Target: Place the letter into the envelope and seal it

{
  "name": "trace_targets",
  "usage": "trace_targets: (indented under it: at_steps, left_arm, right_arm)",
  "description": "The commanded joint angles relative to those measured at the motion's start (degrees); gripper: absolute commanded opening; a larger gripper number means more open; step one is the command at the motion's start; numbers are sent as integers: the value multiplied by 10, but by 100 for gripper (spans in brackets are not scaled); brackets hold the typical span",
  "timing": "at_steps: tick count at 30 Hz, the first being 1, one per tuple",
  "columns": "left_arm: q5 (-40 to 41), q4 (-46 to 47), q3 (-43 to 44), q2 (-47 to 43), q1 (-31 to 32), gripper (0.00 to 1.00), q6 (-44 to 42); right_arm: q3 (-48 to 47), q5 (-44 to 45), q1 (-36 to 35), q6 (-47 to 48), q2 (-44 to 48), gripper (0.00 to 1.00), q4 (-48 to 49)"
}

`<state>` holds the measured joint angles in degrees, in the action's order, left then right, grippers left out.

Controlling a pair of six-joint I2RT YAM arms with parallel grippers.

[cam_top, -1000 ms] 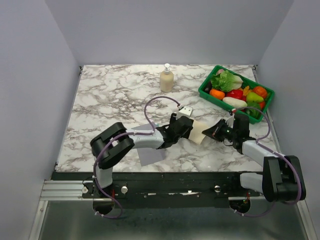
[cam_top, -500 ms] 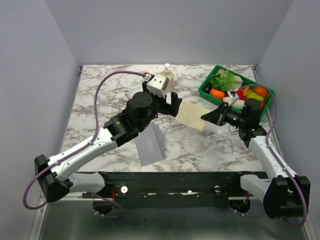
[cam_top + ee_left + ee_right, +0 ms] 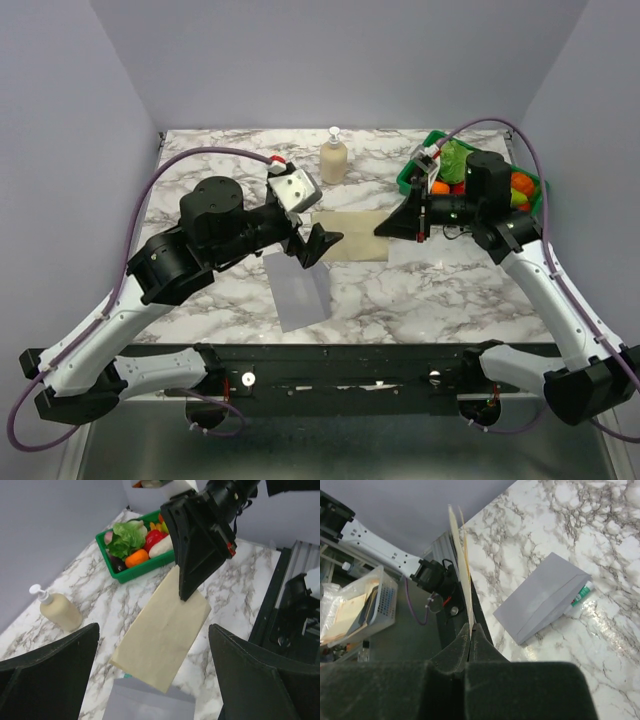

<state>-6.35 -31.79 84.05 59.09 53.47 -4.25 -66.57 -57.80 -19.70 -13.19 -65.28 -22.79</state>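
Above the desk (image 3: 200, 180), the right claw (image 3: 386, 228) is clamped on one edge of the letter (image 3: 350, 222); the left claw (image 3: 312, 243) stands wide open, empty, near the envelope (image 3: 298, 292).

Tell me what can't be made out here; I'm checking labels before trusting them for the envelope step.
1. The envelope: flap state too small in the top view; left wrist view's bottom edge cuts it off.
2. The letter: right wrist view shows only its edge, the right gripper jaws shut on it.
3. A green-and-white thing: right wrist view, mostly hidden by the envelope's corner.
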Motion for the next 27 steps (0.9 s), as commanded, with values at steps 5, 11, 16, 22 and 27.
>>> trace_targets:
  at_steps: [5,11,16,22,27]
  left_arm:
    - [-91,-113,32,-21,0,99,-68]
    - [-155,-149,50,15,0,99,-75]
    - [-208,-139,38,32,-1,99,-74]
    - [-291,-127,26,54,-1,99,-59]
    - [-335,-127,15,66,-1,98,-57]
  right_arm:
    - [-33,-35,-49,100,11,1,-152]
    - [-64,-22,-96,127,11,1,-184]
    - [-69,-26,-122,149,27,0,-190]
    - [-74,-30,-130,162,48,1,-199]
    - [-74,-36,-130,168,66,1,-200]
